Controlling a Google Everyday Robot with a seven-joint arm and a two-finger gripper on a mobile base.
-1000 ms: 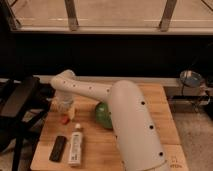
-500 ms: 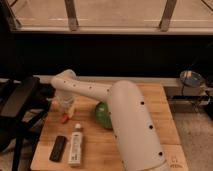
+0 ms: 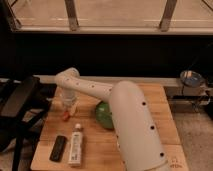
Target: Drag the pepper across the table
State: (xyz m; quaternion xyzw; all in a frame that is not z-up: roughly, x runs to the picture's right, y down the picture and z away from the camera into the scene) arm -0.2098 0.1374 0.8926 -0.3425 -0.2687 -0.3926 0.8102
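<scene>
The small orange-red pepper (image 3: 65,116) lies on the light wooden table (image 3: 162,117) near its left edge. My gripper (image 3: 69,107) points down right over the pepper, and its tip seems to touch or cover the pepper's upper end. The white arm reaches from the lower right across the table to that spot. Only the lower tip of the pepper shows under the gripper.
A green bowl (image 3: 104,115) sits right of the gripper, partly hidden by the arm. A white tube-shaped bottle (image 3: 76,144) and a black remote (image 3: 58,148) lie at the front left. A black chair (image 3: 17,107) stands left of the table. A round metal thing (image 3: 192,77) sits at the far right.
The gripper has shifted slightly, and the pepper under it has stayed in place. The bowl, bottle and remote have not moved.
</scene>
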